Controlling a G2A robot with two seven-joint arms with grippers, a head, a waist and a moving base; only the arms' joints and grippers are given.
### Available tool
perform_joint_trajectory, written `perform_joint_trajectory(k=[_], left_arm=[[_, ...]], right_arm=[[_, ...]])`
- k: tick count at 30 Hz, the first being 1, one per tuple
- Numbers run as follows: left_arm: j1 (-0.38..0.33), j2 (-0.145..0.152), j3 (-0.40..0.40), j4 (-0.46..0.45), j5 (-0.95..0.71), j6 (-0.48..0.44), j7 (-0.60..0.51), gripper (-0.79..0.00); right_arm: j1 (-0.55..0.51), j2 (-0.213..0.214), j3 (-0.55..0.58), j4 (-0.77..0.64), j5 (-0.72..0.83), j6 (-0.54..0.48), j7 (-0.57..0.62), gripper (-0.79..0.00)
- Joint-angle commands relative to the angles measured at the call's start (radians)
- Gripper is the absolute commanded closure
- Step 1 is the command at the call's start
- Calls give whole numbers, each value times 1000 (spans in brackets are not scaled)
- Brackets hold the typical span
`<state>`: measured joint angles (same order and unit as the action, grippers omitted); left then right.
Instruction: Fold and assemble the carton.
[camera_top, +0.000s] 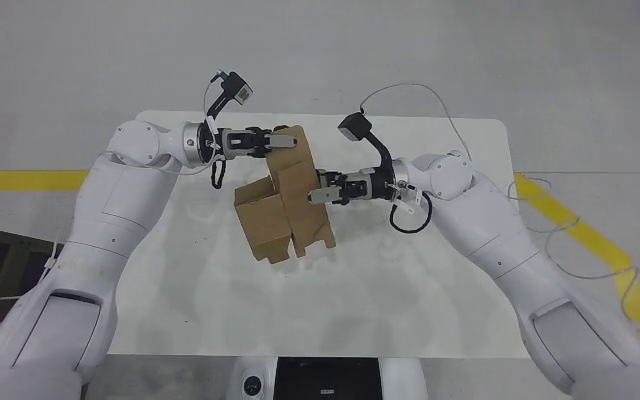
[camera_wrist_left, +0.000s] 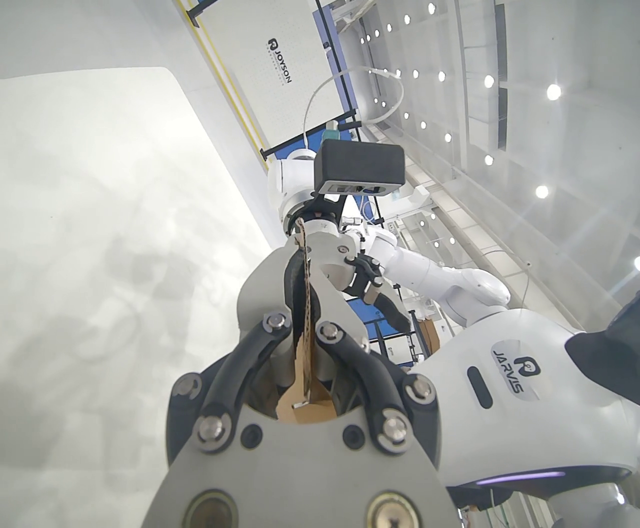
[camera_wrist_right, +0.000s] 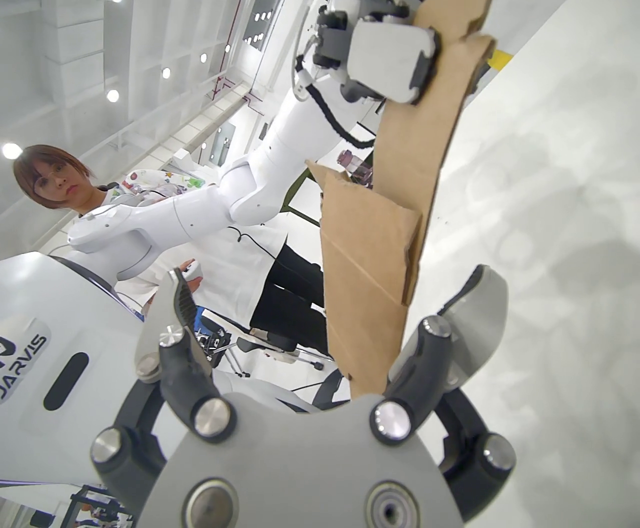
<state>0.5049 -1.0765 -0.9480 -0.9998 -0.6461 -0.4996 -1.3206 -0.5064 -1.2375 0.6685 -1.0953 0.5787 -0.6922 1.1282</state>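
Evidently left end effector (camera_wrist_left: 304, 250) pinched the carton (camera_top: 285, 205); right end effector (camera_wrist_right: 327, 285) stood spread astride it; a square grip seemed advisable.

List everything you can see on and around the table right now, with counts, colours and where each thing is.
carton: one, brown cardboard, partly folded, over the middle of the table between the two grippers
table: one, white, under both arms
floor tape: two strips, yellow, on the grey floor on either side of the table
left gripper: one, grey and black, fingers shut on a carton flap
right gripper: one, grey and black, fingers open around a carton panel
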Motion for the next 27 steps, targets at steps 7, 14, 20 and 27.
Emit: perform_joint_trajectory(k=[7, 14, 20, 27], left_arm=[[-9, -8, 27, -9, -26, 6, -6, 0], [-11, -8, 34, -10, -27, 2, -2, 0], [-15, -11, 46, -12, -29, -3, 3, 0], [-17, -11, 54, -21, -34, 6, -6, 0]], right_arm=[[43, 10, -59, 73, -16, -54, -54, -776], [68, 22, -116, 49, 34, -53, -53, -428], [90, 25, -166, 41, 65, -61, -61, -320], [109, 33, -210, 41, 95, -68, -68, -58]])
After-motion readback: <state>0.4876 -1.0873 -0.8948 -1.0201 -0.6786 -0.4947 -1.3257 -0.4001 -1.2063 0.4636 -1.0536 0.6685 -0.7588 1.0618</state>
